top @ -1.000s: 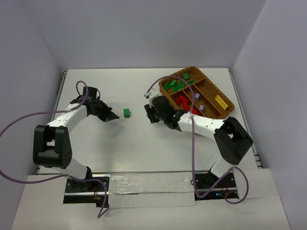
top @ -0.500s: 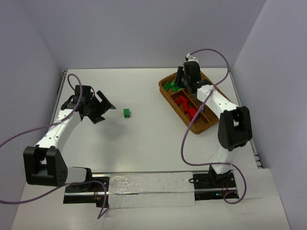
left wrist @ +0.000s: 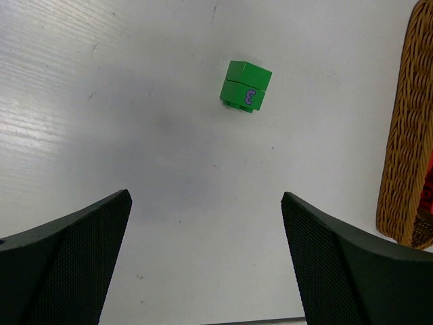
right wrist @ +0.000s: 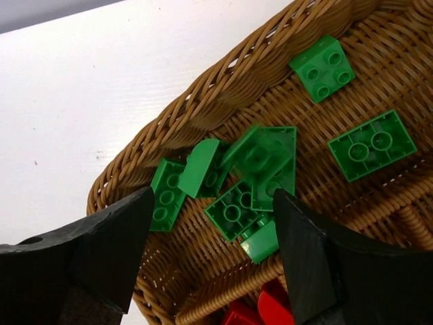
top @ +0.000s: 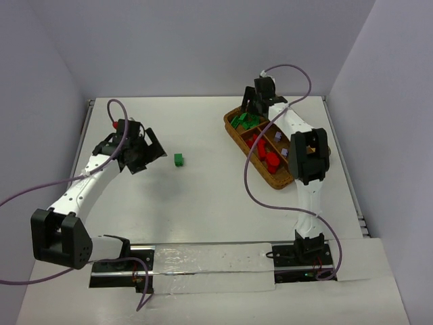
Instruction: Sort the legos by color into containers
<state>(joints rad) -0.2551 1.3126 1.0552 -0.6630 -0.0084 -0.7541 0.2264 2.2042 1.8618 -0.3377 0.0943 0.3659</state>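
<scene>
One green lego [top: 178, 159] [left wrist: 245, 86] lies alone on the white table. My left gripper [top: 151, 158] [left wrist: 204, 196] stands open just left of it, nothing between its fingers. The containers are sections of a brown wicker tray [top: 237, 139] [right wrist: 223, 81]. My right gripper [top: 252, 112] [right wrist: 213, 196] hangs open over the tray's far section, where several green legos [right wrist: 233, 210] lie; one of them [right wrist: 260, 152] looks blurred. Red legos [top: 260, 145] [right wrist: 270, 311] fill the section beside it. Lilac pieces [top: 284, 152] lie further right.
The tray's woven wall [left wrist: 406, 135] shows at the right edge of the left wrist view. White walls close off the table at the back and sides. The right arm [top: 308, 156] stretches along the tray's right side.
My left gripper has opened and pulled back slightly from the lone green lego. The right arm has swung from mid-table to the tray's far end and opened. The tray lies as before.
</scene>
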